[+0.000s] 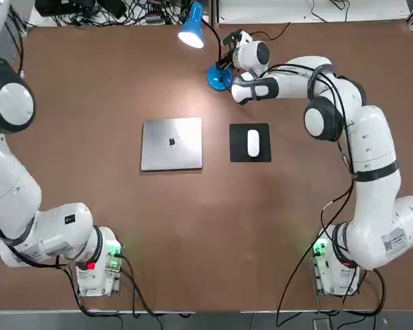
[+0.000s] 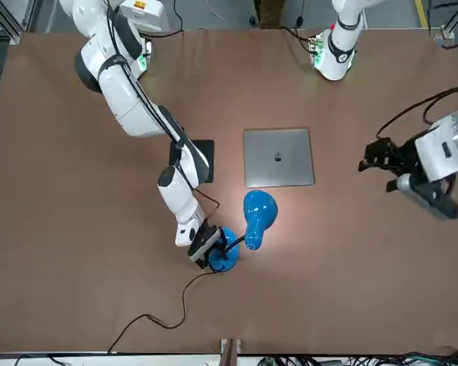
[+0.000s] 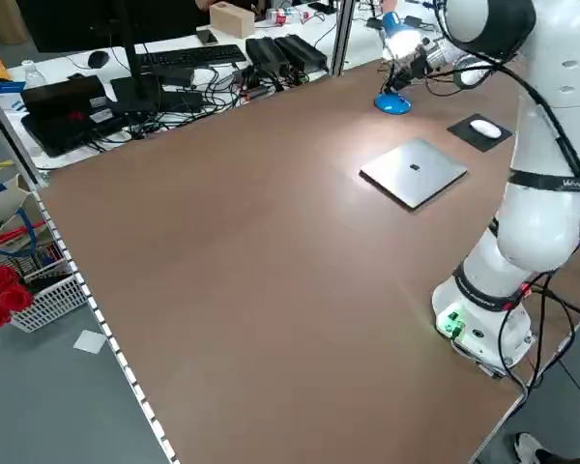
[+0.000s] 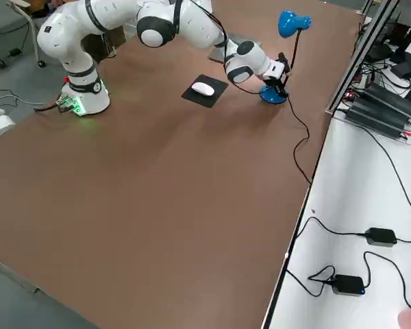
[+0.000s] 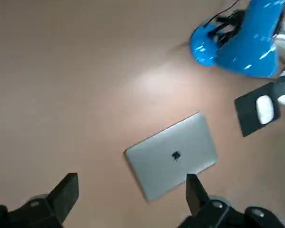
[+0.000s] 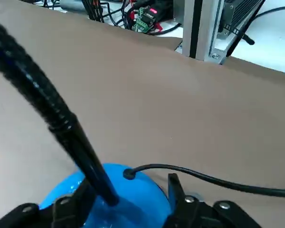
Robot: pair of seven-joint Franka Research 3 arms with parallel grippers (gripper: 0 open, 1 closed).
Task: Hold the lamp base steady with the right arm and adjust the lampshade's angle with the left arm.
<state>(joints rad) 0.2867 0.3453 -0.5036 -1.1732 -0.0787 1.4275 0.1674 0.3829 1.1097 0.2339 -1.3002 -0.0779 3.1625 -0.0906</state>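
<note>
Our right gripper (image 6: 126,202) sits low at the lamp base (image 6: 109,194), one of its fingers (image 6: 176,192) on each side of the black neck. The fingers look parted — we cannot tell if they press on it or just stand beside it. Our left gripper (image 5: 130,192) hangs high over the surface (image 1: 89,103), fingers wide apart and holding nothing, well away from the lamp.

The base is round, shiny and smooth, so we think it can slip; pressing on its sides near the stem seems best. It looks small and light, so it may tip. The black neck (image 6: 52,118) is thin and bendy. The lampshade (image 1: 191,29) is a bright blue cone with a white glow inside. It stands near the far edge, beyond the laptop (image 1: 171,143) — we would hold it by its outside, gently.
</note>
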